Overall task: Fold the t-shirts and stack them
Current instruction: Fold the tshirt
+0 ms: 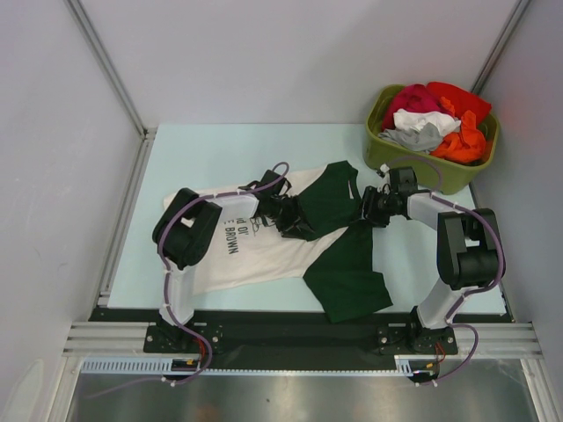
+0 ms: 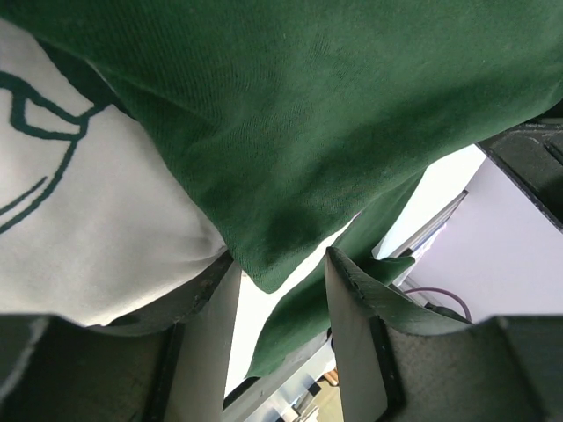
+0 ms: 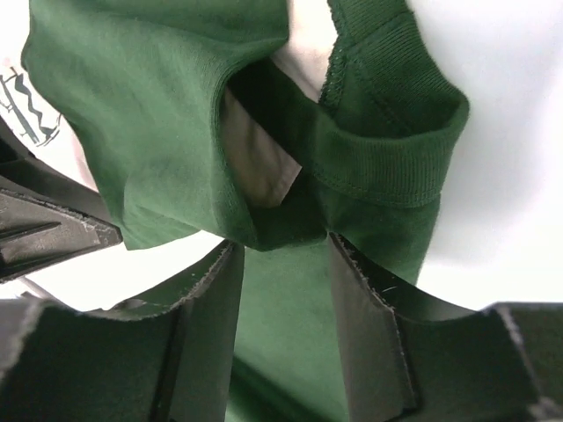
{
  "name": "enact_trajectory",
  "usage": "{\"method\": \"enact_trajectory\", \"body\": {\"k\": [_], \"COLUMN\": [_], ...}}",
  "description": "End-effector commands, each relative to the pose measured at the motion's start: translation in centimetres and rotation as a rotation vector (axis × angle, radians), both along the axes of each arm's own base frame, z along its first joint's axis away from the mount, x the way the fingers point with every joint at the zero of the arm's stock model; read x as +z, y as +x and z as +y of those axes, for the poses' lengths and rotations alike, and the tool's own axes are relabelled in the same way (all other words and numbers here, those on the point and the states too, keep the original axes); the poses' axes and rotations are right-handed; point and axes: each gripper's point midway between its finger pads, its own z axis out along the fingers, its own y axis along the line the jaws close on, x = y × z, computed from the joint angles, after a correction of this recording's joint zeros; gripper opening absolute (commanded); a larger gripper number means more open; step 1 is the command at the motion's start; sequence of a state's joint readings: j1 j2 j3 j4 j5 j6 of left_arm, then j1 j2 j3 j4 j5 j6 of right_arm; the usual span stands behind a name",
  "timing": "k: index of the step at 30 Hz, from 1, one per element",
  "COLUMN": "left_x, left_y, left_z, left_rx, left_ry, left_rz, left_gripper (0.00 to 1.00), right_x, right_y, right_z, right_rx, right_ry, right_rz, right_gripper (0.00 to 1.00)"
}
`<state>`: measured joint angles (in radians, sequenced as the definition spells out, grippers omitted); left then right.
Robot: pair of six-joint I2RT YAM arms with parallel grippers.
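One of the t-shirts, cream-white with black lettering and dark green sleeves and collar, lies spread across the middle of the table. My left gripper is at the shirt's chest beside the green shoulder. In the left wrist view this gripper stands open, and a green cloth corner hangs between its tips. My right gripper is at the green collar and shoulder. In the right wrist view that gripper stands part open with a bunched green fold between its tips, with the ribbed collar looping just beyond.
An olive-green tub stands at the back right, close behind the right arm, holding red, white, grey and orange garments. The light table ends at a metal rail on the left. The shirt's lower green sleeve reaches the front edge.
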<state>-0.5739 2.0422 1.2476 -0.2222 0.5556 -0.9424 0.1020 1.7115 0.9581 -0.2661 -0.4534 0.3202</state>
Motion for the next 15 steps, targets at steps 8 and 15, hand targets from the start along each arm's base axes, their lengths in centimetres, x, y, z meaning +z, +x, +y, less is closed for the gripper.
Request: {"method": "enact_trajectory", "body": {"k": [8,15], "left_x": [0.7,1.7], "left_y": [-0.1,0.2], "left_z": [-0.9,-1.2], "left_rx": [-0.009,-0.007], "left_ry": [-0.025,-0.04], "left_rz": [0.011,-0.006], "left_gripper": [0.49,0.46], "right_x": [-0.3,-0.2], "right_y": [1.3,1.8], "right_z": [-0.2,0.3], "right_rx": [0.0,0.017], "right_ry": [-0.043,-0.026], "right_rz": [-0.052,-0.07], "right_gripper": [0.5,0.46]}}
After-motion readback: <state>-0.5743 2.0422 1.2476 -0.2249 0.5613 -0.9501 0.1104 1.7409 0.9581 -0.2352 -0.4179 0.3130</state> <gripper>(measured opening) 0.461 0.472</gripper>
